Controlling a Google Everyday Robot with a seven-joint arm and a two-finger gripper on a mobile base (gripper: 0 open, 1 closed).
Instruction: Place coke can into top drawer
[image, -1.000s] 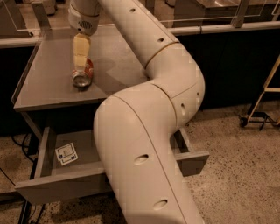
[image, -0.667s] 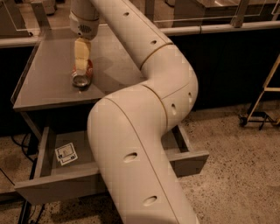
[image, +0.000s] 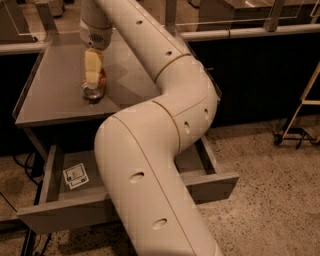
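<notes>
Grey desk top with the top drawer pulled open below: the coke can sits on the desk, the claw down at it, clamped or not I cannot tell; a loose hold could let it slip on the lift.

The gripper is held just above a grey table. A wheeled stand is seen well to its right, on speckled floor.
</notes>
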